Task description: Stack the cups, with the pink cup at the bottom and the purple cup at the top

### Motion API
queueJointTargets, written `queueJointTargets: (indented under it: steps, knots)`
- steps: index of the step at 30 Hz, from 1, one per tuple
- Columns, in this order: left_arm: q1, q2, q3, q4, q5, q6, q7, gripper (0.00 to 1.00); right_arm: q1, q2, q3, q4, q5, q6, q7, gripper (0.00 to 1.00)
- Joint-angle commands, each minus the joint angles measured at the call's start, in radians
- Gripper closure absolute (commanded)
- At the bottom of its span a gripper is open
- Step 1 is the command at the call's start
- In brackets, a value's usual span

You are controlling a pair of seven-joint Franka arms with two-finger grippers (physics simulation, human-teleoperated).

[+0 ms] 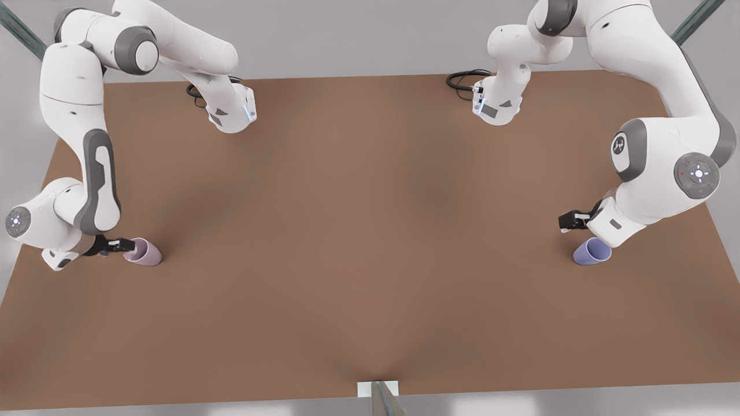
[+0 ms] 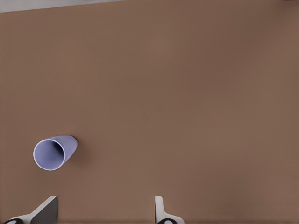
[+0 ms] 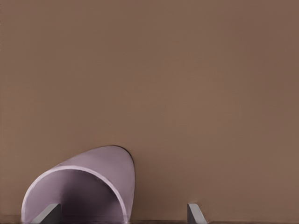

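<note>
The right gripper, fingers spread wide, straddles the rim of the pink cup near the brown tabletop's edge on the front view's left. The left gripper, also wide open, hovers just beside the purple cup near the opposite edge. No readable writing shows.

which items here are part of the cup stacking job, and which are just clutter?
Job:
- small pale pink tapered cup, at the right gripper, one fingertip inside its mouth
- small periwinkle purple tapered cup, beside the left gripper, untouched
- both grippers open

Not part of it:
- brown table
- black cables at the far edge
- white bracket at the near edge
</note>
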Motion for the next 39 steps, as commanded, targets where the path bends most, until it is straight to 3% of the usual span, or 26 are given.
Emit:
queueJointTargets:
  steps: [1, 8, 9, 12, 13, 14, 16, 22, 28, 31, 32, 33, 35, 39]
  knots:
    - [0.000, -0.001, 0.000, 0.001, 0.001, 0.000, -0.001, 0.00, 0.000, -0.006, 0.000, -0.037, 0.009, 0.092, -0.283, 0.00]
    - [0.003, -0.001, 0.000, 0.001, 0.001, 0.000, 0.000, 0.00, -0.014, 0.044, -0.001, -0.046, 0.009, 0.146, -0.313, 0.00]
    - [0.003, 0.000, 0.000, 0.001, 0.000, 0.000, 0.000, 0.00, -0.014, 0.044, -0.001, -0.046, 0.009, 0.146, -0.313, 0.04]
    - [0.005, 0.000, 0.008, 0.001, 0.000, 0.000, 0.000, 0.00, -0.015, 0.044, 0.000, -0.049, 0.009, 0.138, -0.313, 0.25]
    - [0.005, 0.000, 0.009, 0.001, 0.000, 0.000, 0.000, 0.00, -0.015, 0.043, 0.000, -0.057, 0.009, 0.138, -0.310, 0.36]
    - [0.005, 0.000, 0.009, 0.002, 0.000, 0.000, -0.001, 0.00, -0.014, 0.040, 0.000, -0.058, 0.009, 0.134, -0.310, 0.53]
    - [0.005, 0.002, 0.009, 0.001, 0.000, 0.000, -0.001, 0.00, -0.015, 0.040, 0.000, -0.063, 0.009, 0.127, -0.310, 0.72]
    - [0.005, 0.004, 0.009, 0.004, 0.000, 0.000, -0.003, 0.00, -0.015, 0.028, 0.009, -0.057, 0.009, 0.097, -0.296, 0.79]
    - [0.005, 0.004, 0.023, 0.004, 0.000, 0.000, 0.000, 0.00, 0.017, -0.132, 0.066, -0.066, 0.002, -0.109, -0.120, 0.79]
    - [0.005, 0.010, 0.042, 0.002, 0.000, 0.003, -0.001, 0.00, 0.231, -0.235, 0.071, -0.055, 0.002, -0.280, 0.263, 0.79]
    - [0.006, 0.010, 0.043, 0.004, 0.001, 0.003, 0.000, 0.00, 0.291, -0.230, 0.095, 0.003, 0.002, -0.389, 0.398, 0.79]
    - [0.005, 0.017, 0.043, 0.004, 0.000, 0.003, -0.001, 0.00, 0.337, -0.233, 0.173, 0.032, 0.009, -0.432, 0.569, 0.79]
    - [0.006, 0.020, 0.046, 0.004, 0.001, 0.003, -0.001, 0.00, 0.452, -0.215, 0.224, 0.072, 0.026, -0.425, 0.796, 0.79]
    - [0.006, 0.025, 0.057, 0.004, 0.001, 0.011, -0.001, 0.00, 0.732, -0.011, 0.229, 0.319, 0.032, -0.357, 1.154, 0.79]
